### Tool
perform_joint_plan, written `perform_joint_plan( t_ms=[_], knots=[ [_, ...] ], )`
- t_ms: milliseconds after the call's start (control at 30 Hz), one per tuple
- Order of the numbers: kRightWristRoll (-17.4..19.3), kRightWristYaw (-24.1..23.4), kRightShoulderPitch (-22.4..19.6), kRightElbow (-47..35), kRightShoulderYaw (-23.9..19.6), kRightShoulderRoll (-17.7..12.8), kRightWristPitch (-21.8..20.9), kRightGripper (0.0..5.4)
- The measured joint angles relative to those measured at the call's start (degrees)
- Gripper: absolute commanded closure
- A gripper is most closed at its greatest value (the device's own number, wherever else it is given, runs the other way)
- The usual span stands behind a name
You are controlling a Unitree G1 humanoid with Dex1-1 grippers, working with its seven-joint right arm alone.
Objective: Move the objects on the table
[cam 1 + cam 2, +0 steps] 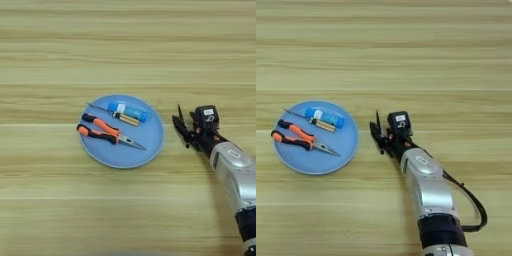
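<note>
On the wide wood-grain table (125, 45), left of centre: a round light-blue plate (150, 145) holding three small objects. Toward the plate's far side, a short blue tube (128, 110) with a white label, lying slantwise. Just beside it on the near side, a tiny yellowish-handled screwdriver (127, 119), its thin blade running out from there toward the plate's left rim. Nearer the plate's middle, orange-and-black-handled needle-nose pliers (102, 132), handles to the left, nose pointing right and slightly toward the near rim. Nothing stacked; tube and screwdriver close enough to seem touching, though cannot tell for sure.

Right of the plate, near but apart from its rim: the right gripper (379, 135), low over a thin dark object lying on the wood, black fingers (377, 121) pointing away from the robot and parted a little, nothing held between them. Behind it, the silver forearm (428, 190) coming up from the bottom edge, a black cable looping at its right side.
</note>
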Motion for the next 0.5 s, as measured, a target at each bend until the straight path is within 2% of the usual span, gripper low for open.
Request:
perform_joint_plan(
  t_ms=[500],
  knots=[
    [0.3, 2.6, -0.8, -0.5, 1.7, -1.3, 3.3, 4.91]
  ],
)
